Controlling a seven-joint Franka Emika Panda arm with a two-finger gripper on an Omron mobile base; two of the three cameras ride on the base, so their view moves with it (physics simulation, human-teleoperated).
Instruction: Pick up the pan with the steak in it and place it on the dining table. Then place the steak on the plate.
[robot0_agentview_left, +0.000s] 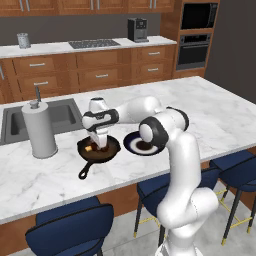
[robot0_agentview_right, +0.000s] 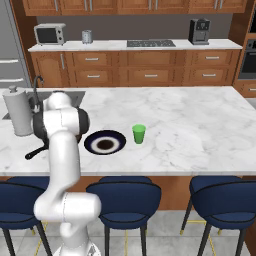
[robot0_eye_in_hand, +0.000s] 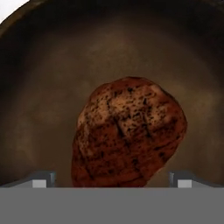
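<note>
End effector (robot0_agentview_left: 100, 143) dips straight into the pan (robot0_agentview_left: 98, 150) on the marble table (robot0_agentview_left: 210, 112), paper towel roll (robot0_agentview_left: 39, 129) left, plate (robot0_agentview_left: 141, 144) just right. From the right base view, plate (robot0_agentview_right: 105, 144) sits beside a green cup (robot0_agentview_right: 139, 133). Up close, fingertips (robot0_eye_in_hand: 43, 179) spread wide, flanking the steak (robot0_eye_in_hand: 129, 138) in the pan (robot0_eye_in_hand: 35, 109).

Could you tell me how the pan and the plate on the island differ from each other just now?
The pan is a black skillet with a short looped handle; the plate is navy with a white ring and no handle. The pan holds the steak; the plate carries no food. The pincer is lowered into the pan, while nothing reaches the plate. Both are round, similar in size, and rest side by side on the dining table.
</note>
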